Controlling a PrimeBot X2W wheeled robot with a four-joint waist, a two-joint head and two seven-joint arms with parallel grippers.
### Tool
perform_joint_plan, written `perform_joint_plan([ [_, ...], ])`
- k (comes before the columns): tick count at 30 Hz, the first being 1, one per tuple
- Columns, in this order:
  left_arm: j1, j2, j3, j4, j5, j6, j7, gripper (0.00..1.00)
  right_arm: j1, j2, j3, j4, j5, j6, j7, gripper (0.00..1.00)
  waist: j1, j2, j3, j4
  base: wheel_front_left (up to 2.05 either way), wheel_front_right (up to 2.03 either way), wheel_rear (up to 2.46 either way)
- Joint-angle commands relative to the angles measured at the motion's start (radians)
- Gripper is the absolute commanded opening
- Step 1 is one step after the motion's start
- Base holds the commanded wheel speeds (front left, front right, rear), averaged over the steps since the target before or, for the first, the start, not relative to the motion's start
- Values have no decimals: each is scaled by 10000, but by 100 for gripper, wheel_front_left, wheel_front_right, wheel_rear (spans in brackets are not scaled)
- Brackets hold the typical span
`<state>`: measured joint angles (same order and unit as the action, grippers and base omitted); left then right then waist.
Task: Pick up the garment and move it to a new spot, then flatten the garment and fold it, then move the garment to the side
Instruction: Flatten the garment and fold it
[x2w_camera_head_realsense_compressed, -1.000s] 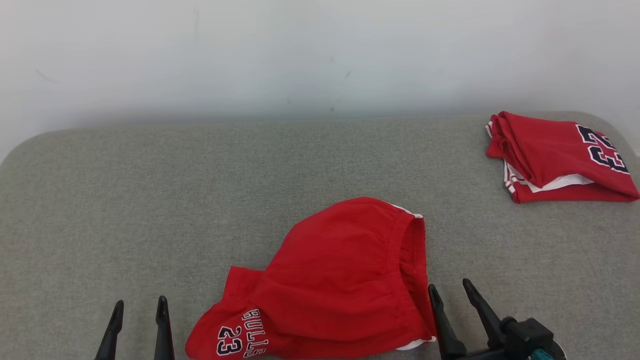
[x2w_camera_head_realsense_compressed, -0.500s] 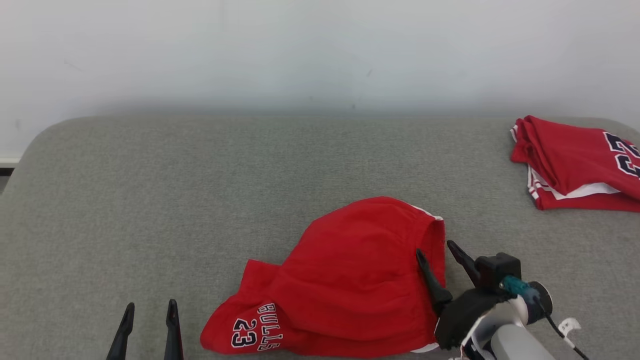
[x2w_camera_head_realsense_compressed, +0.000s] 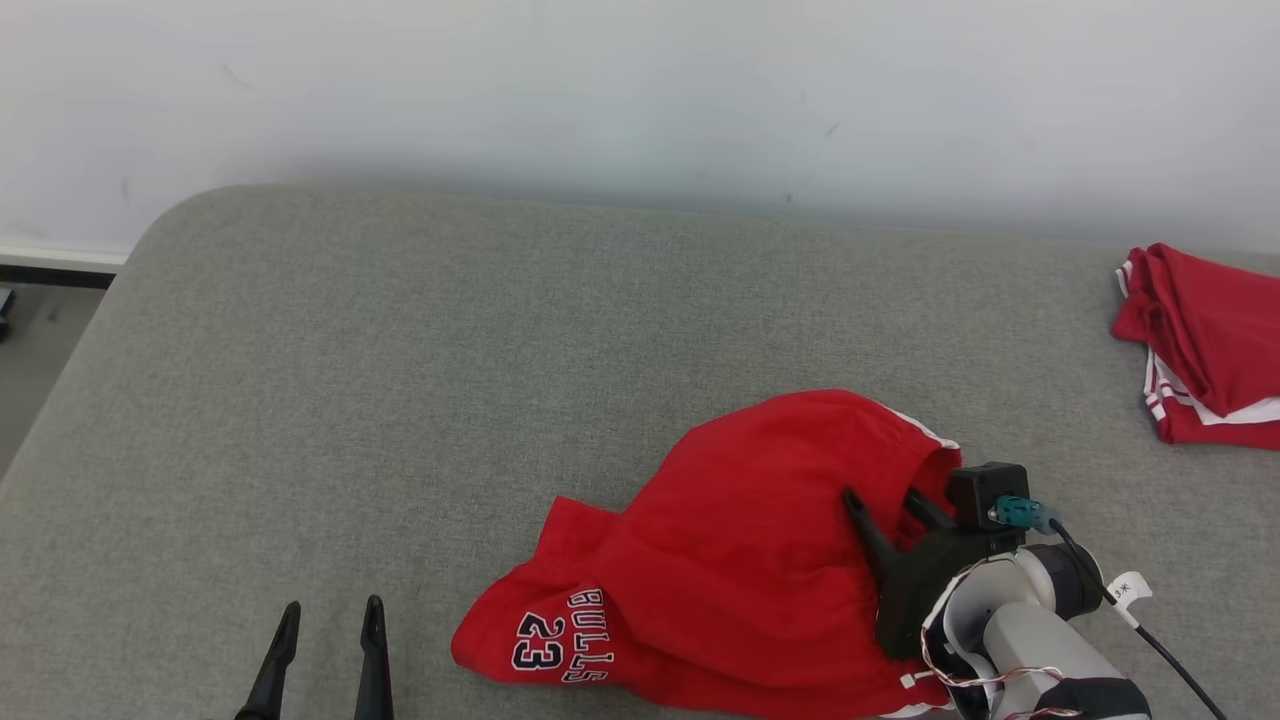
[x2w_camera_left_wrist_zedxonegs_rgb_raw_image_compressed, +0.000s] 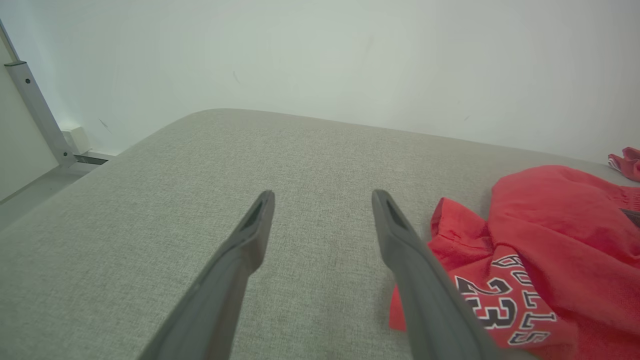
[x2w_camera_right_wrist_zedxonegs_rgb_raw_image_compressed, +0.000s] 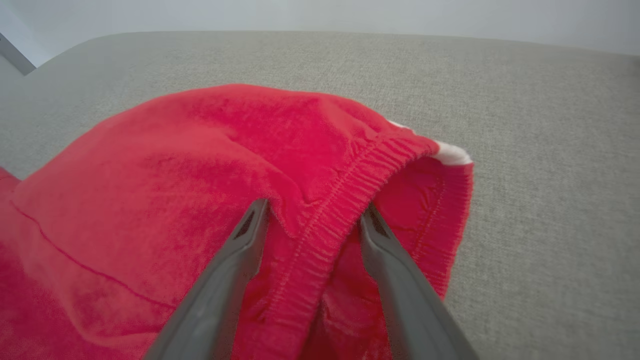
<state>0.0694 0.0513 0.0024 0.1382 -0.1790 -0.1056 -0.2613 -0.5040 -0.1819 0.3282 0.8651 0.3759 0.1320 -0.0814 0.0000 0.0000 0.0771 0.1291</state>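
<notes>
A second ago my right jaws hung a little higher, at the open end of the garment. Now my arm has carried them forward, and their fingers straddle the gathered elastic band. One finger lies over the outside of the red cloth and the other reaches into the opening. They are spread, with the band between them, and nothing is pinched yet. They look a shade narrower than before, so I judge the closing has only just begun.

My head has turned as well, so everything sits further right in my head view. That is my own motion, not the cloth's. The garment lies where it lay, rumpled near my edge of the grey tabletop, with its printed number towards my left side.

My left jaws have barely stirred. Their fingers are spread wide over bare grey cloth, near the printed corner but clear of it.

A second red piece, already folded, rests well apart at the far right.

So I take it the pick-up is at hand. I must close firmly on the band before lifting, or the thick elastic may slip out. Moving, flattening and folding all remain.
</notes>
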Motion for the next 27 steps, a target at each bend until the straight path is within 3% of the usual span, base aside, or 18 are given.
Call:
perform_joint_plan([
  [1,-166,-16,-8,30,-63,-15,-32,100,-110,-41,77,109,77,-21,-48,7,0,0,74,85,0,0,0],
  [2,-162,-15,-10,64,-66,-28,-32,100,-186,-65,138,192,153,-21,-99,0,0,0,78,101,0,0,0],
  [10,-354,-18,-172,218,-38,-70,-34,100,-1138,-511,79,492,840,-21,-661,0,0,0,187,113,0,0,0],
  [15,-662,-17,-465,297,-98,-129,-32,100,-2191,-850,-204,823,1329,-21,-413,0,0,0,512,306,0,0,0],
  [25,-1317,-13,-1134,654,-418,-157,-33,100,-3646,-1136,-412,2521,1469,-21,-271,0,0,0,974,887,0,0,0],
  [27,-1269,-13,-1113,712,-437,-148,-33,100,-3596,-1040,-262,2680,1466,-21,-381,47,0,0,865,852,0,0,0],
])
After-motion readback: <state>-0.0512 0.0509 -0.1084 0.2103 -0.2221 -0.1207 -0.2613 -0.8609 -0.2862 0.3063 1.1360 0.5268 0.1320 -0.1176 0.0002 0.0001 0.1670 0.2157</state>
